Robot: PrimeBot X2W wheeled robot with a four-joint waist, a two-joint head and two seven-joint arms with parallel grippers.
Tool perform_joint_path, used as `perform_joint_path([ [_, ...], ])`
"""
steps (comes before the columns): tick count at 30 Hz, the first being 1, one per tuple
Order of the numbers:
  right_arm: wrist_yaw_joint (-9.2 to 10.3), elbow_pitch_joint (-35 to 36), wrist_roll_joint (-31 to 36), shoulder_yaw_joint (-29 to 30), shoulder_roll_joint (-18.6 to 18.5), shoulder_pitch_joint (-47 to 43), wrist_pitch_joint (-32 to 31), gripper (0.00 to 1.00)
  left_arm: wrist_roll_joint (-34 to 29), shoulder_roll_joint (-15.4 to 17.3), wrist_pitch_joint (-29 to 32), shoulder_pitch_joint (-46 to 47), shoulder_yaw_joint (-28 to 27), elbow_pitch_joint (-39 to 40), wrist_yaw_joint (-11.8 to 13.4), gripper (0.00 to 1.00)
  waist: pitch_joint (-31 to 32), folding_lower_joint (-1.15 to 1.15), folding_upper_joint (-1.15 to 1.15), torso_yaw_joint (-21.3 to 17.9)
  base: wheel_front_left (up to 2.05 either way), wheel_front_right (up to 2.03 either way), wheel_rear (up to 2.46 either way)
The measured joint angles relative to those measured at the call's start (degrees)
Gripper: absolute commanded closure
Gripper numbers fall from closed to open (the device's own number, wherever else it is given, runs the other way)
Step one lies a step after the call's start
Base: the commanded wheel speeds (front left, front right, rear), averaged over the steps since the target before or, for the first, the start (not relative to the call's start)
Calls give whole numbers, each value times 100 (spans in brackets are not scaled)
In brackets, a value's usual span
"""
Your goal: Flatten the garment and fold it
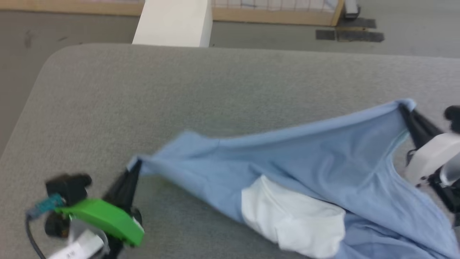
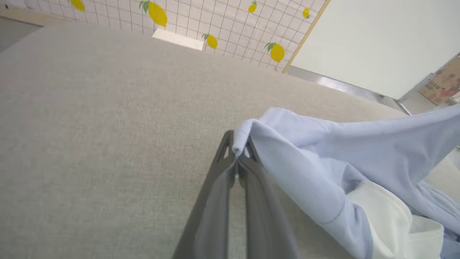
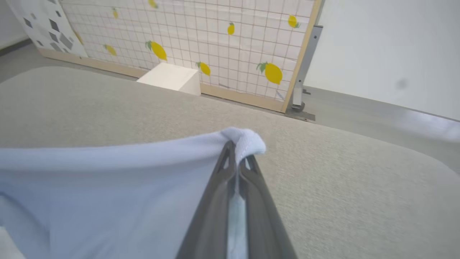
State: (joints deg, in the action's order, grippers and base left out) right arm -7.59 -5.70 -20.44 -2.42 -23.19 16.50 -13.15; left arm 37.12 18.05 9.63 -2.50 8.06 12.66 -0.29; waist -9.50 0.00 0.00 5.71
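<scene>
Your left gripper and right gripper each pinch 1 edge of the shirt, stretched over the table.

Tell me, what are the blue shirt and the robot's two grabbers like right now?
garment: not folded, not flat; stretched between the two grippers, sagging and creased below.
left gripper: shut, pinching one end of the garment.
right gripper: shut, pinching the other end of the garment.
</scene>
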Motion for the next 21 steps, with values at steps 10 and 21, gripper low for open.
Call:
perform_joint_path([
  [10, 0, 1711, 92, 681, -560, 363, -1318, 100, -12, 390, 282, 1965, -200, 561, -204, 100, 475, 0, 0, -425, 0, 0, 0],
  [21, 0, 1759, 21, 372, -1117, 2374, -2373, 100, 350, 327, 896, 4353, -52, 237, -301, 100, 538, 0, 0, -764, 0, 0, 0],
])
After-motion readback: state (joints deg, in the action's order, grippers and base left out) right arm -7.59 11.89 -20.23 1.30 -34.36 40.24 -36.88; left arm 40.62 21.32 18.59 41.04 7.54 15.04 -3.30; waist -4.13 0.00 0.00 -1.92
